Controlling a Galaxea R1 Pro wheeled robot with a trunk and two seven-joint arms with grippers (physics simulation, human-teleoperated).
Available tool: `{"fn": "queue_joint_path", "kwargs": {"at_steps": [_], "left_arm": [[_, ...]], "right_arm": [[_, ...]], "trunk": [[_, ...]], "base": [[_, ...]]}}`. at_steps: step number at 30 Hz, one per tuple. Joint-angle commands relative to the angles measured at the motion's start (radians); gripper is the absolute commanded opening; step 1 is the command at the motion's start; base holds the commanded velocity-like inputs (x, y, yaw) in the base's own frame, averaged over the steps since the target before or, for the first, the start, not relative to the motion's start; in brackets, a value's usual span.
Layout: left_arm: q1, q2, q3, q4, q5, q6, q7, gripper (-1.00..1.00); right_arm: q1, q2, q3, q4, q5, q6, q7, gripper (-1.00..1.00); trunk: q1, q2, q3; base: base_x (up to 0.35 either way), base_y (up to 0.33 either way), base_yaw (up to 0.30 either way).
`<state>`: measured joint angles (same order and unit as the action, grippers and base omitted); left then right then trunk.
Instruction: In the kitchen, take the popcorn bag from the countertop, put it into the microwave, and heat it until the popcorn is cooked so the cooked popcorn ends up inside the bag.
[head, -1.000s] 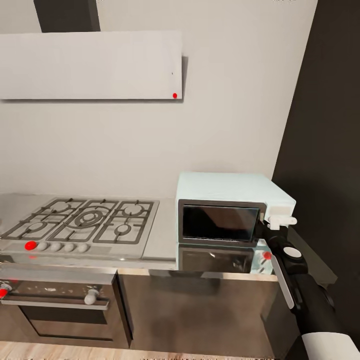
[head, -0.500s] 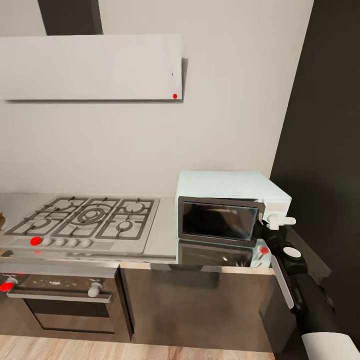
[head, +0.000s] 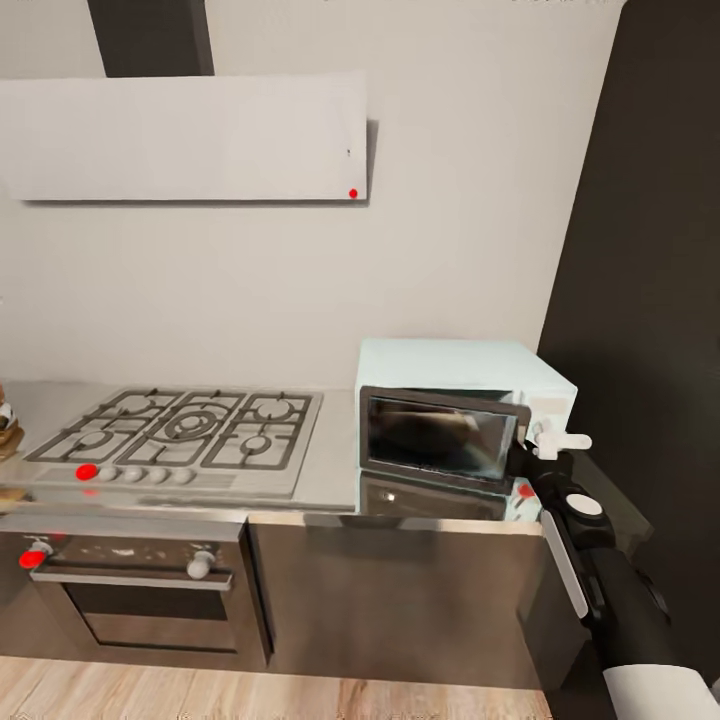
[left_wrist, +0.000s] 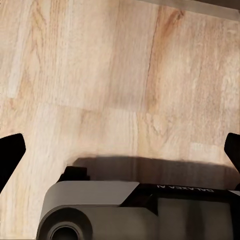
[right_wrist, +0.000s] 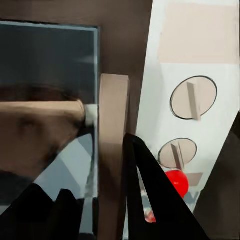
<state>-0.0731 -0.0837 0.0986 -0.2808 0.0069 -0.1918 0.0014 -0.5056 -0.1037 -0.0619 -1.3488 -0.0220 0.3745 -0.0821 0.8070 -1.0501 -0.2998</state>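
One step looks underway: the right tool (head: 545, 455), fingers narrowed on the door edge of the pale-blue box microwave (head: 455, 420) on the grey steel desk (head: 330, 470), has it ajar. Left tool's fingertips (left_wrist: 10, 155) spread wide over floor. Tan paper popcorn bag (head: 8, 432) waits far left, not yet loaded
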Motion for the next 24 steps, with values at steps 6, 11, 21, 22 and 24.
{"fn": "queue_joint_path", "kwargs": {"at_steps": [6, 11, 21, 22, 24], "left_arm": [[-0.001, -0.001, 0.004, 0.001, 0.001, -0.003, 0.000, 1.00], [-0.001, -0.001, 0.004, 0.000, 0.001, -0.002, 0.000, 1.00], [-0.001, -0.001, 0.004, 0.000, 0.001, -0.003, 0.000, 1.00], [-0.001, -0.001, 0.004, 0.000, 0.001, -0.003, 0.000, 1.00], [-0.001, -0.001, 0.004, 0.001, 0.001, -0.003, 0.000, 1.00]], "right_arm": [[-0.001, -0.001, 0.001, -0.001, -0.003, 0.006, -0.002, -1.00], [-0.001, -0.001, 0.001, -0.001, -0.003, 0.006, -0.002, -1.00], [-0.001, -0.001, 0.001, -0.001, -0.003, 0.006, -0.001, -1.00], [-0.001, -0.001, 0.001, -0.001, -0.003, 0.006, -0.001, -1.00], [-0.001, -0.001, 0.001, -0.001, -0.003, 0.006, -0.001, -1.00]], "trunk": [[0.000, -0.001, -0.001], [0.000, -0.001, -0.001], [0.000, -0.001, -0.001], [0.000, -0.001, -0.001], [0.000, -0.001, -0.001]], "base": [[-0.143, 0.000, 0.000], [-0.076, 0.042, 0.000], [-0.063, 0.042, 0.000], [0.000, 0.000, 0.000], [-0.140, 0.072, 0.000]]}}
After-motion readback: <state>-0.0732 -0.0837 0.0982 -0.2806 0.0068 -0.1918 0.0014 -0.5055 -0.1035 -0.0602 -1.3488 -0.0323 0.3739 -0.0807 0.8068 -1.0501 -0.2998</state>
